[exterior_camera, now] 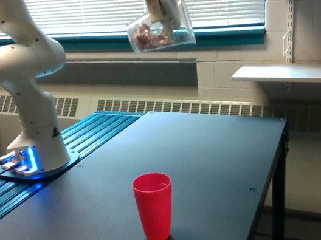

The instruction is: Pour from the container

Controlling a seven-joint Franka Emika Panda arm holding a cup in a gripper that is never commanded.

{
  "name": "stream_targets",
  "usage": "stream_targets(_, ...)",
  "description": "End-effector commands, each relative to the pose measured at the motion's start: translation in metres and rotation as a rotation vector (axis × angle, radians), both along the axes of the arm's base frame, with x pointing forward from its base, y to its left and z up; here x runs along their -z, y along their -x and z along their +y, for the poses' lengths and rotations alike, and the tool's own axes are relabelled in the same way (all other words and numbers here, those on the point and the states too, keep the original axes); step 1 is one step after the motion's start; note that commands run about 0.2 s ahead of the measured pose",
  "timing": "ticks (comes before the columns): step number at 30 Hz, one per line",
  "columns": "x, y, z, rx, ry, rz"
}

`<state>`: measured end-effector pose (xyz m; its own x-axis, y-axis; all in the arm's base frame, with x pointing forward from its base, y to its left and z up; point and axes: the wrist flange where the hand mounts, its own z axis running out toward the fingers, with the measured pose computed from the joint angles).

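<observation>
High in the exterior view, my gripper (156, 2) is shut on the container (159, 29), a clear see-through cup holding small brownish-red pieces. The cup hangs tilted in front of the window blinds, well above the table. A red plastic tumbler (155, 206) stands upright on the dark table (217, 166), near its front, far below the container and slightly to the exterior view's left of it. The fingers are partly hidden by the cup.
The arm's white base (32, 110) stands on a blue ribbed platform (84, 145) at the exterior view's left. The table's right edge (275, 162) drops off to the floor. A white shelf (291, 73) sits on the wall at the right.
</observation>
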<state>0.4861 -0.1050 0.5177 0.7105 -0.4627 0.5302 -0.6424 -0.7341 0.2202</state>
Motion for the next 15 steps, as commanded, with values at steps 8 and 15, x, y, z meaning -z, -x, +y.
stream_targets(8, 0.042, 0.011, -0.02, 0.068, -0.078, -0.057)
stream_targets(15, 0.061, 0.017, -0.03, 0.094, -0.09, -0.026)
